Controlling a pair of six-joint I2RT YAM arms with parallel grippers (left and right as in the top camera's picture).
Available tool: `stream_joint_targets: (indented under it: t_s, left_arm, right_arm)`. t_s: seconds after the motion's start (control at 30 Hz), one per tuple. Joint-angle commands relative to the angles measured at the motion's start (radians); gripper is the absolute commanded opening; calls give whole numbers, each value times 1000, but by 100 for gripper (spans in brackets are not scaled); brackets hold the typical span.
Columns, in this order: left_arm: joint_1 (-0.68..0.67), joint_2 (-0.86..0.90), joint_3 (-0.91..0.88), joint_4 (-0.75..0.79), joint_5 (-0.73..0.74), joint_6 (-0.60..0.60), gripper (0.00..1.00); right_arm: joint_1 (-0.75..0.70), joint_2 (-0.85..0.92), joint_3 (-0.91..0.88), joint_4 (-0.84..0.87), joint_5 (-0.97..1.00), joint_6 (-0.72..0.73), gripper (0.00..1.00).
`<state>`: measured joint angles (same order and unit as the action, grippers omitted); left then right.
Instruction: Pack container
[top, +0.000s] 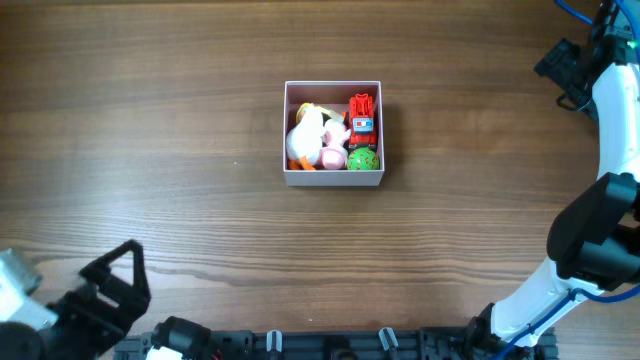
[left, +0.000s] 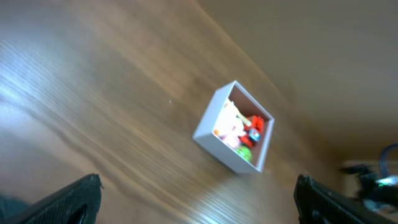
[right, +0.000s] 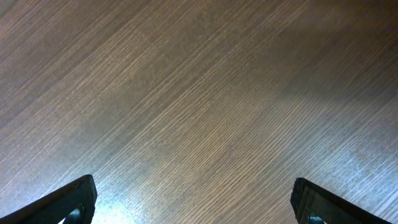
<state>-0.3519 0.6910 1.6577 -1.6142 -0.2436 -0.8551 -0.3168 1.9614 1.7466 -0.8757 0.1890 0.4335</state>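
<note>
The container sits at the table's middle, a small square white-walled box. Inside it lie a white duck toy, a pink toy, a red truck and a green ball. It also shows in the left wrist view, tilted, with the toys inside. My left gripper is open and empty at the front left corner, far from the container; its fingers show in the left wrist view. My right gripper is open and empty over bare wood; its arm reaches to the far right corner.
The wooden table surrounds the container on all sides. The right arm's base and links stand along the right edge. A black rail runs along the front edge.
</note>
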Motion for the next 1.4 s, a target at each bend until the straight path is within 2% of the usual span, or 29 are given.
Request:
stream_joint_targets:
  t_s: [0.0,0.13,0.23,0.37,0.53,0.6,0.77,0.87,1.13,1.3,1.37]
  left_arm:
    - [8,3,-101,69,-38,341,100]
    - [59,-4,-229,184,-39,529,100]
    - [139,-36,-360,339,-38,629,100]
    - [225,-131,-555,574,-27,696,100]
    - [303,-316,-846,846,-7,703,100]
    - [333,-400,-968,955,51,760,100]
    - [415,-571,-1252,1279,339,987,100]
    - [448,-611,-1358,1397,406,990,100]
    - [444,-621,-1408,1423,394,978,100]
    - [426,-670,-1429,1416,267,816,100]
    - [426,-687,-1433,1412,246,794,100]
  right_arm:
    - [3,-13,-4,1,21,14,100]
    - [3,-13,-4,1,21,14,100]
    - [3,-13,-4,1,21,14,100]
    - [3,-13,-4,1,21,13,100]
    - [3,-13,-4,1,21,14,100]
    - [3,-13,-4,1,21,13,100]
    - [3,-13,-4,1,21,14,100]
    - [3,-13,-4,1,21,14,100]
    - [3,-13,-4,1,21,14,100]
    - [3,-13,-4,1,21,13,100]
    - [3,-13,-4,1,21,13,100]
